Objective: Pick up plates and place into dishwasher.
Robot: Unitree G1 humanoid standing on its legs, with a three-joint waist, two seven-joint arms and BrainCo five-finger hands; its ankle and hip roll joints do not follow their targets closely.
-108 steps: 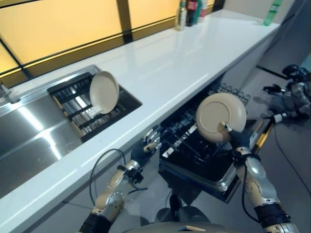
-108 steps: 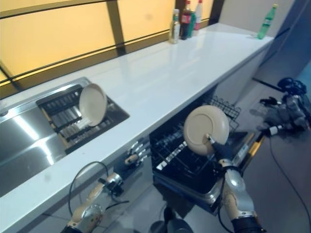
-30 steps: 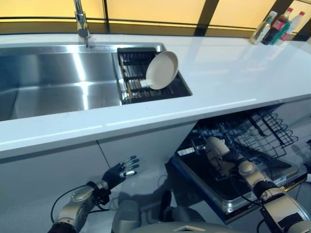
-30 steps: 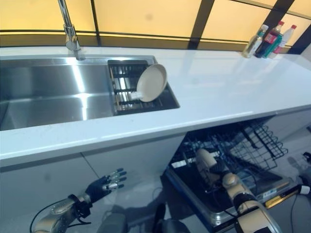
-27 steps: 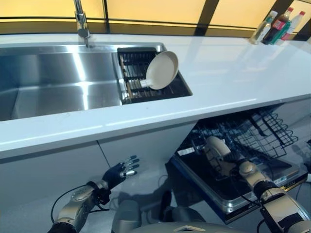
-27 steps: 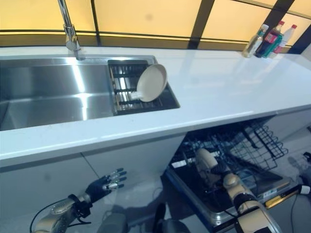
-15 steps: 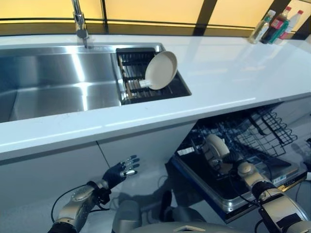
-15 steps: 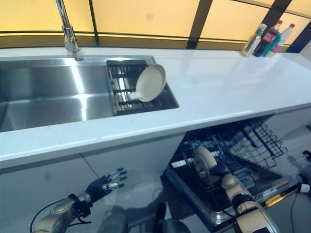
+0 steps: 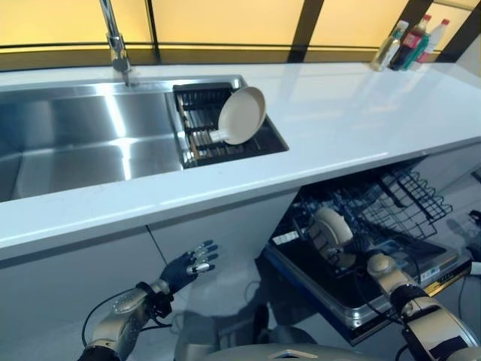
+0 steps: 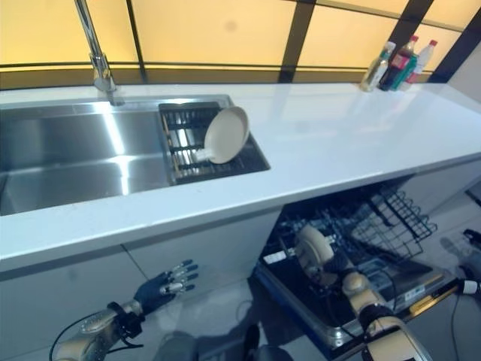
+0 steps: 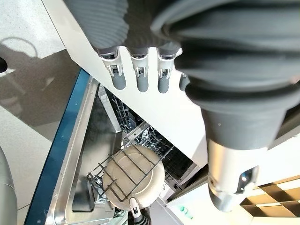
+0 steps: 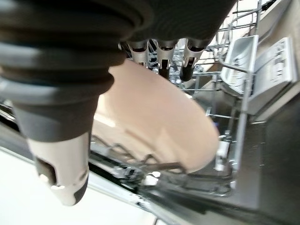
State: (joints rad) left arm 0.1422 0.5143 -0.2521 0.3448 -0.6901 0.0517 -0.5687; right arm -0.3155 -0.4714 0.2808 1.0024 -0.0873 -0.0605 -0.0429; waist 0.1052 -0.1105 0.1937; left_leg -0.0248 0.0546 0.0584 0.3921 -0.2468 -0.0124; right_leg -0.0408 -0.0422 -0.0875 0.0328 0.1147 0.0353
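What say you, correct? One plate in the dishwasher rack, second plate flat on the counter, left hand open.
No. The second plate stands on edge in the sink's drain rack, not flat on the counter; the left eye view shows it. One plate is in the dishwasher rack; left hand open.

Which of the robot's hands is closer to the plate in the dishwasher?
The right hand: it is right beside the plate standing in the dishwasher rack. The left hand hangs open well off to the side, before the cabinet front.
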